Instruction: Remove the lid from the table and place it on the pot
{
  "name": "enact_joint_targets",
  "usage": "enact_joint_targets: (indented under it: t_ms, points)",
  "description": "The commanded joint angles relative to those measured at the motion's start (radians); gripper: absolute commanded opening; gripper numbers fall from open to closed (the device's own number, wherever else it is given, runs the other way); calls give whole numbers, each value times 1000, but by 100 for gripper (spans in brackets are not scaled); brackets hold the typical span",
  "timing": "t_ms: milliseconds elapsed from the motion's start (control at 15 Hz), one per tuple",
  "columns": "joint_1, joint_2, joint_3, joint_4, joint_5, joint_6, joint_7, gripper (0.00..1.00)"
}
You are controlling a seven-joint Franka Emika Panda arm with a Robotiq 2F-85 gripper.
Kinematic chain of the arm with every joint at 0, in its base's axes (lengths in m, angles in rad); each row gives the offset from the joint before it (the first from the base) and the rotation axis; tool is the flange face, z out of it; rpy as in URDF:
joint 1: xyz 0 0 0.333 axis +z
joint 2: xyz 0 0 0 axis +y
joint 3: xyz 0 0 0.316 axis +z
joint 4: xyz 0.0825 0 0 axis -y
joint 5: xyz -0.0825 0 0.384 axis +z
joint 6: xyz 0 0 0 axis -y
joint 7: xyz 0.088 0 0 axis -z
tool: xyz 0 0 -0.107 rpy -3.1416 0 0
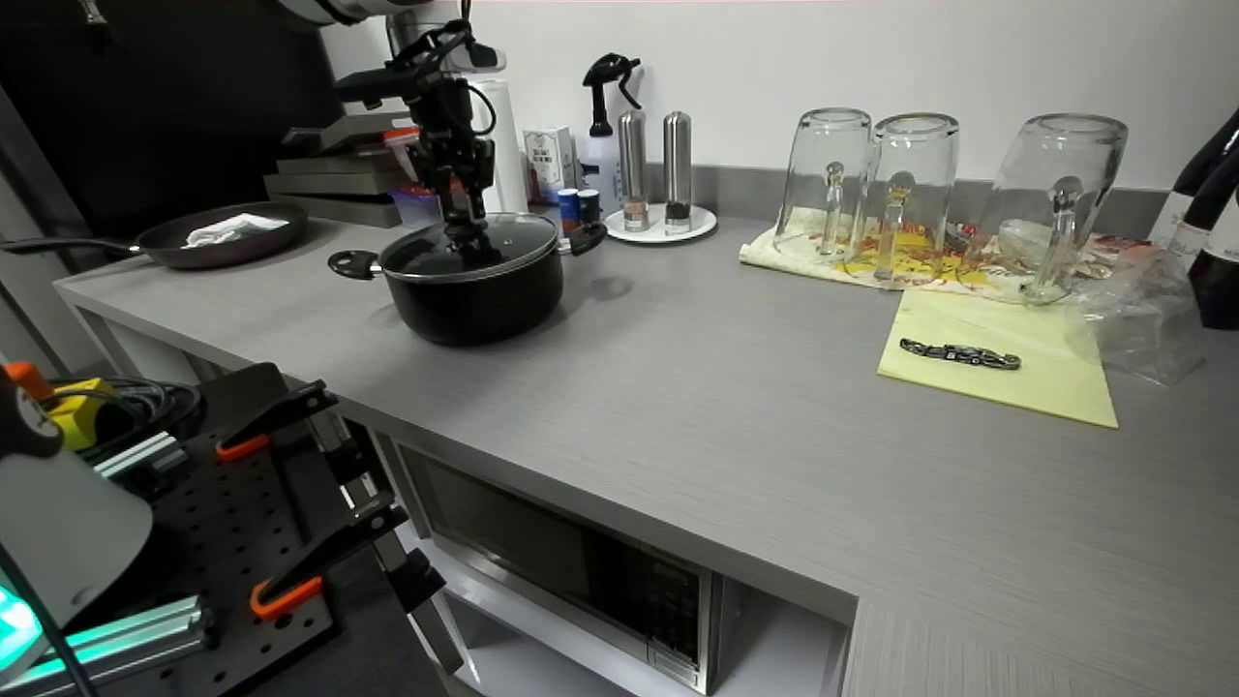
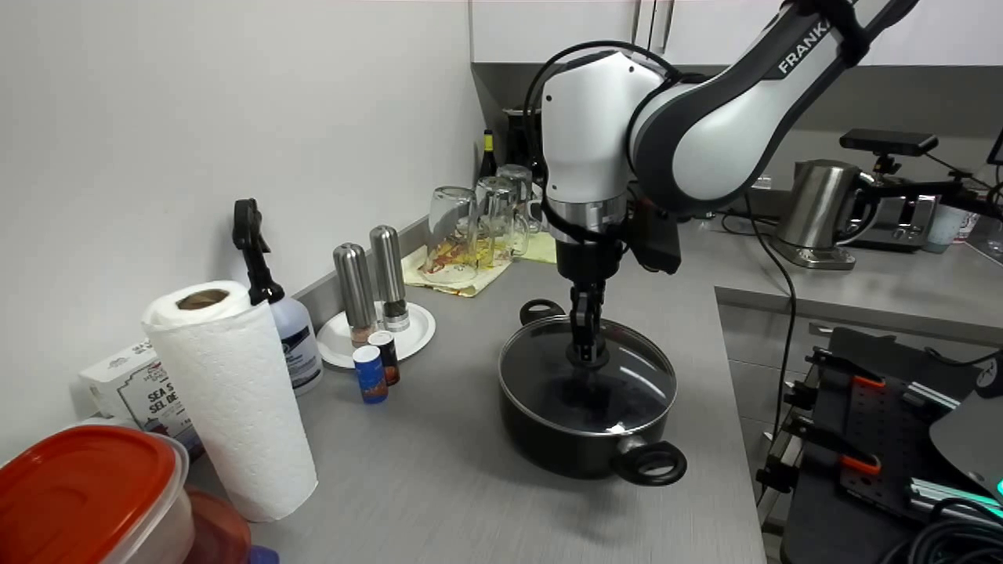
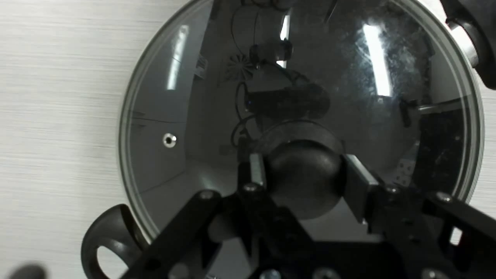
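Observation:
The round glass lid (image 1: 523, 235) lies on top of the black pot (image 1: 474, 315), its metal rim along the pot's rim. In an exterior view the lid (image 2: 541, 384) looks level on the pot (image 2: 556, 458). The pot stands on the grey table (image 1: 697, 416). My gripper (image 1: 468, 237) points straight down at the lid's centre; it also shows at the knob in an exterior view (image 2: 586, 352). In the wrist view the gripper's (image 3: 304, 174) two pads press against both sides of the black knob (image 3: 306, 186). The pot's inside shows only darkly through the glass.
A frying pan (image 1: 218, 235) with a white cloth lies left of the pot. Salt and pepper mills (image 2: 356, 286) on a white plate, small shakers (image 2: 370, 376) and a paper towel roll (image 2: 235, 407) stand near the wall. Upturned glasses (image 1: 823, 184) stand further along.

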Motion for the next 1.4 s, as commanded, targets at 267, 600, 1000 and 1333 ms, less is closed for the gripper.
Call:
enact_joint_targets:
  t_ms: [267, 600, 1000, 1333]
  points:
    - [4, -1, 9, 18, 21, -31, -26, 25]
    - [0, 3, 11, 19, 24, -18, -43, 25]
    - [-3, -2, 16, 17, 30, -13, -65, 99]
    - [-6, -4, 16, 22, 37, -14, -76, 100]
